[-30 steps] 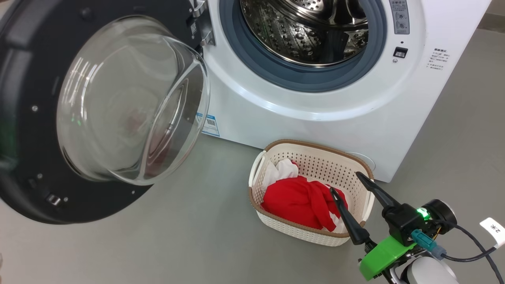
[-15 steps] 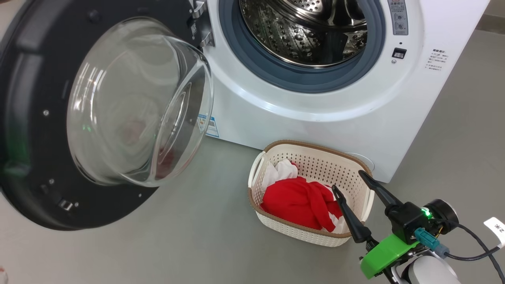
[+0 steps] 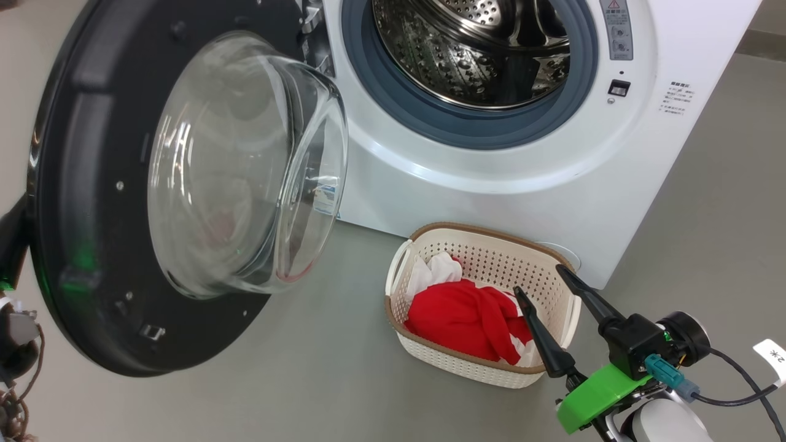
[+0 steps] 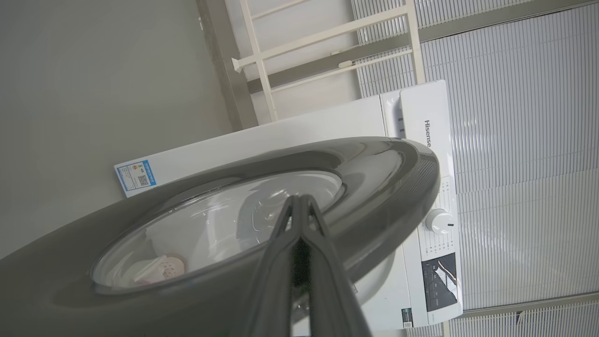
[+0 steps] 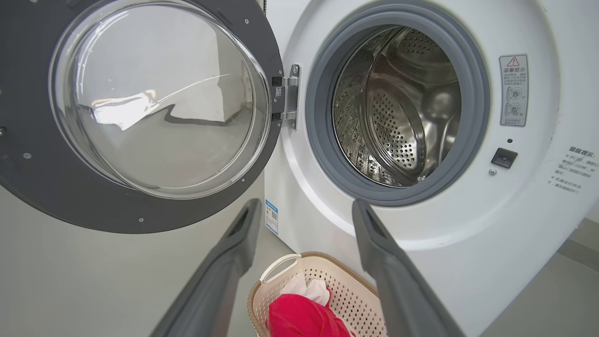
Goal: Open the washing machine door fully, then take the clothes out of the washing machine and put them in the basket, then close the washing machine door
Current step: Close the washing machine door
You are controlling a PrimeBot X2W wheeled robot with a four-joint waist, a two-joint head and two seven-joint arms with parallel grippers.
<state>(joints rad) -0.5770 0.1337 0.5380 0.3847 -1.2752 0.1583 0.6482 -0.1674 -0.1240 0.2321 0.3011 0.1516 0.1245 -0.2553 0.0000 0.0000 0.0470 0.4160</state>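
The washing machine (image 3: 466, 202) stands with its steel drum (image 3: 479, 49) showing no garments. The washing machine door (image 3: 80, 184) hangs partly open on its left hinge, glass bowl (image 3: 245, 166) facing the machine. My left gripper (image 4: 299, 199) is shut with nothing in it, fingertips at the door's (image 4: 388, 178) outer face. The red and white clothes (image 3: 460, 316) lie in the basket (image 3: 466, 362) on the floor before the machine. My right gripper (image 3: 537, 279) hangs open and holding nothing over the basket's right end. From the right wrist I see door (image 5: 23, 164), drum (image 5: 398, 117), basket (image 5: 355, 299) and clothes (image 5: 299, 313).
Grey floor (image 3: 307, 380) surrounds the basket. Part of my left arm (image 3: 12, 344) shows at the left edge behind the door. A cable and a white tag (image 3: 770, 356) trail from my right wrist. A white rack (image 4: 327, 37) and blinds stand beyond the machine.
The door has swung to the right, toward the machine's opening. My left arm has come into sight at the left edge behind it. My right gripper has stayed over the basket.
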